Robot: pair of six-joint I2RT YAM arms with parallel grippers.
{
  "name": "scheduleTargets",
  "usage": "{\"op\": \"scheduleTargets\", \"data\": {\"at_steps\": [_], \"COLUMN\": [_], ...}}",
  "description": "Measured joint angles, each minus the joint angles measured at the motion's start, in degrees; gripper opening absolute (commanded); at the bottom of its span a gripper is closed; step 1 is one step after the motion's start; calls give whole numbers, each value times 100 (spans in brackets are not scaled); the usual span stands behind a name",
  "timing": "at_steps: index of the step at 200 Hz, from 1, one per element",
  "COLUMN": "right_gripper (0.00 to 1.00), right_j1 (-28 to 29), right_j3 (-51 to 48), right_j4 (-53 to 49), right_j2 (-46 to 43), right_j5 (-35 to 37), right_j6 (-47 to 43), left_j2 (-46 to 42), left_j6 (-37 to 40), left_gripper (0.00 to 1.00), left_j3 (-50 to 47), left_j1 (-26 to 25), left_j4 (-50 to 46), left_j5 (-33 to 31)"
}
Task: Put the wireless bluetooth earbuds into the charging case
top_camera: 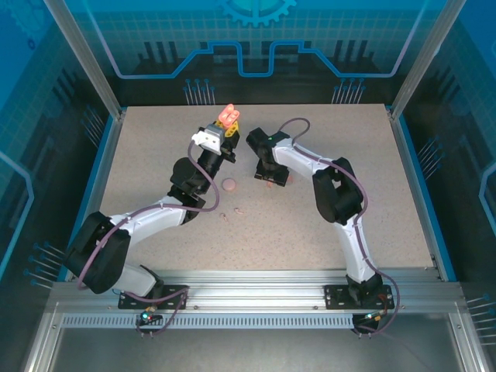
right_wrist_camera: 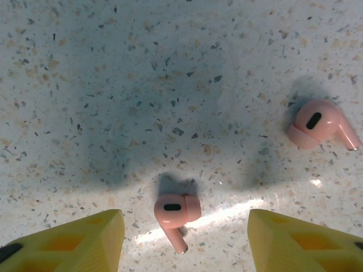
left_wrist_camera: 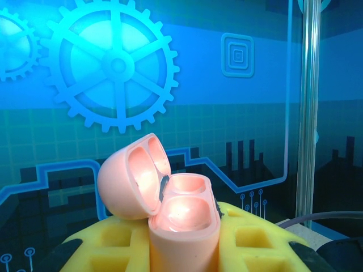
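My left gripper (top_camera: 226, 129) is raised over the far middle of the table, shut on the coral-pink charging case (top_camera: 229, 115). In the left wrist view the case (left_wrist_camera: 184, 218) stands upright between the yellow fingers (left_wrist_camera: 266, 241), its lid hinged open to the left and both wells empty. My right gripper (top_camera: 269, 175) points down at the table just right of it, open. Between its yellow fingertips (right_wrist_camera: 85, 243) lies a coral-pink earbud (right_wrist_camera: 176, 211), untouched. A second matching earbud (right_wrist_camera: 317, 124) lies further right.
A round pink object (top_camera: 229, 184) rests on the speckled table (top_camera: 155, 155) below the left gripper. Two tiny pale buds (top_camera: 225, 215) (top_camera: 238, 209) lie nearer the arms. Blue walls on metal posts (top_camera: 93, 70) enclose the table.
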Motion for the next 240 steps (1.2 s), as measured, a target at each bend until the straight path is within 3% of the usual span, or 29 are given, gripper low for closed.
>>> {"op": "scheduleTargets", "data": {"at_steps": [240], "right_gripper": [42], "right_j1": [0], "right_j3": [160], "right_j4": [44], "right_j2": [293], "right_j5": [-166], "right_j6": [0], "left_j2": [0], "left_j6": [-9], "left_gripper": [0], "left_j3": [0], "left_j1": [28], "left_j4": [-2], "left_j5": [4]}}
